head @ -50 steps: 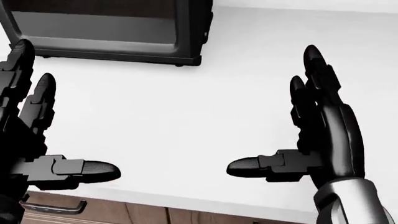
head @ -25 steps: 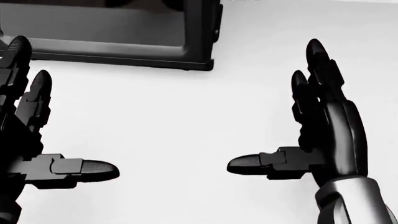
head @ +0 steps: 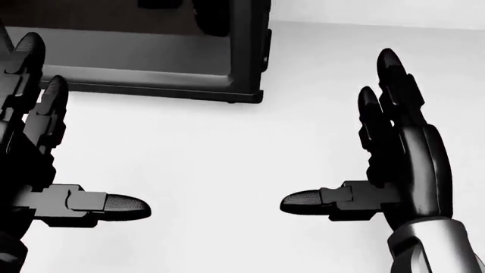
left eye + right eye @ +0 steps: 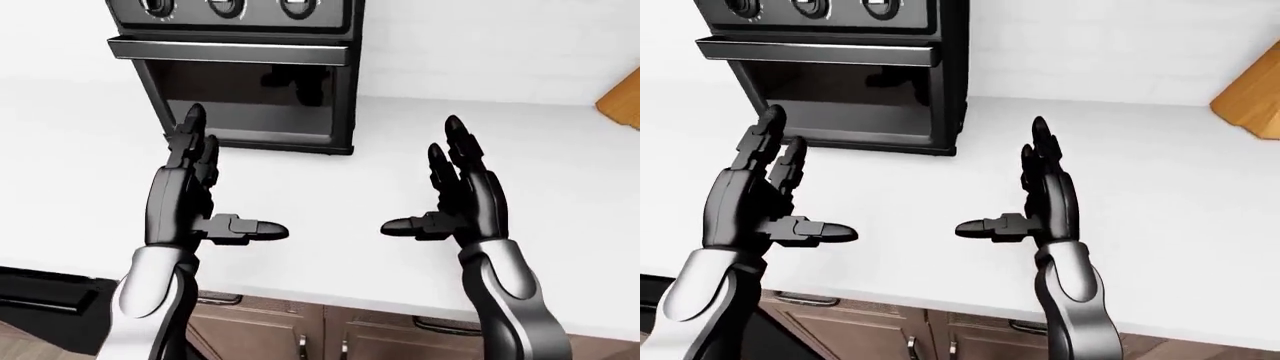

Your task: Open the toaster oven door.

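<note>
Two black hands are held over the flat white countertop (image 4: 560,187), palms turned toward each other, well apart. Left hand (image 4: 190,199): fingers straight and pointing up the left-eye view, thumb stuck out sideways toward the right hand; released, grasping nothing. Right hand (image 4: 455,195): same pose mirrored, fingers extended, thumb pointing left; released, empty.

Black box-shaped toaster oven (image 4: 235,71) stands on the countertop at top left of the left-eye view, above the left hand and apart from both hands. Its long dark bar handle (image 4: 228,51) runs across the face under a row of three round knobs (image 4: 225,6). Dark glass door (image 4: 240,97) sits upright below the handle, closed. Left fingertips (image 4: 194,114) overlap the door's lower edge in this view; contact cannot be told.

Brown wooden cabinet fronts (image 4: 300,330) with metal pulls show under the counter edge. Tan wooden block (image 4: 1252,94), partly cut off, sits at the right edge of the right-eye view.
</note>
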